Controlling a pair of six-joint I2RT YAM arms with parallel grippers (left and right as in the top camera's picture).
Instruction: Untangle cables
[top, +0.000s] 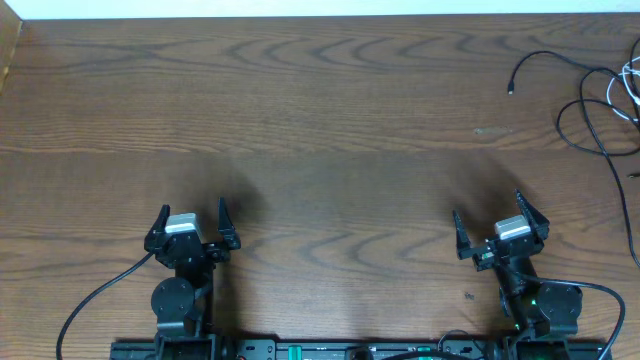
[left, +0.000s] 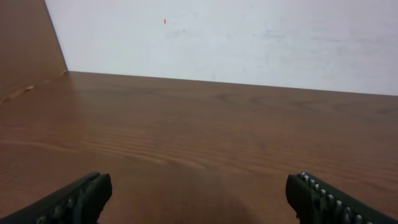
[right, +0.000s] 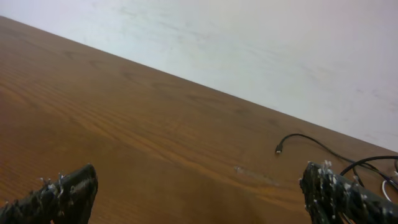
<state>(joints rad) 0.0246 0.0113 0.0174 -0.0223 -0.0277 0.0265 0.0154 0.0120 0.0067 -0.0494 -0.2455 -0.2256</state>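
Note:
The cables lie at the far right of the table. Thin black cables (top: 585, 110) loop there, one ending in a small plug (top: 511, 90). A white cable (top: 630, 85) lies among them at the right edge, partly cut off. In the right wrist view a black cable (right: 311, 142) with its plug (right: 279, 149) shows ahead to the right. My left gripper (top: 193, 222) is open and empty near the front left, also seen in its wrist view (left: 199, 196). My right gripper (top: 497, 222) is open and empty at the front right, well short of the cables, also in its wrist view (right: 199, 193).
The wooden table (top: 300, 120) runs back to a white wall (left: 249, 37). Thicker black wires (top: 95, 295) run from the arm bases along the front edge. A raised wooden side board (left: 25, 43) stands at the far left.

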